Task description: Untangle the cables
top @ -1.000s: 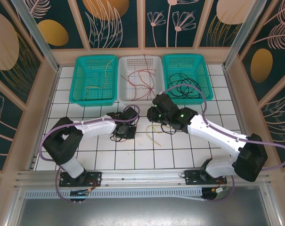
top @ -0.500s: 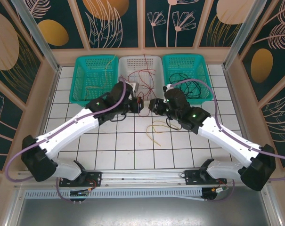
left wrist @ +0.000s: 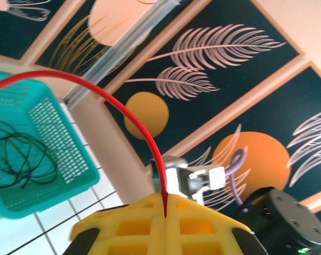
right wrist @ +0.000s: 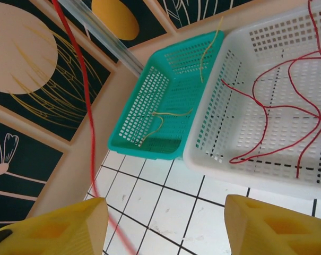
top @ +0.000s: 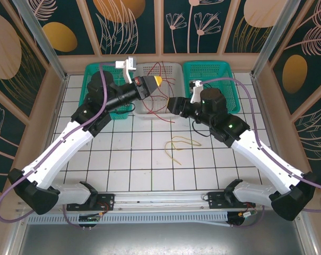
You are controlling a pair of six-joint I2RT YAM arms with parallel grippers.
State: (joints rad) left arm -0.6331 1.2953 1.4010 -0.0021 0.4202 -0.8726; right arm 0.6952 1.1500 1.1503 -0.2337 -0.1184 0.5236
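Note:
My left gripper (left wrist: 165, 212) is raised above the white basket (top: 144, 69), its yellow fingers (top: 156, 81) shut on a red cable (left wrist: 149, 133) that arcs up and away from the pinch. My right gripper (right wrist: 168, 228) stands open in front of the white basket (right wrist: 240, 175), and the same red strand (right wrist: 87, 111) runs loose past the left of its two fingers. More red cables (right wrist: 266, 114) lie in the white basket. Pale yellow cables (right wrist: 168, 112) lie in the left teal basket (right wrist: 144, 146), and black cables (left wrist: 22, 159) in the right teal one (left wrist: 54, 186). One pale yellow cable (top: 177, 146) lies on the tiled table.
Three baskets stand side by side along the back wall, teal (top: 104, 90), white, teal (top: 213, 79). A thin black wire (top: 201, 129) dangles under the right arm. Patterned walls close in the table on three sides.
My left arm has swung up and back from the table's middle to above the baskets, carrying the red cable. My right gripper has opened and moved toward the white basket.

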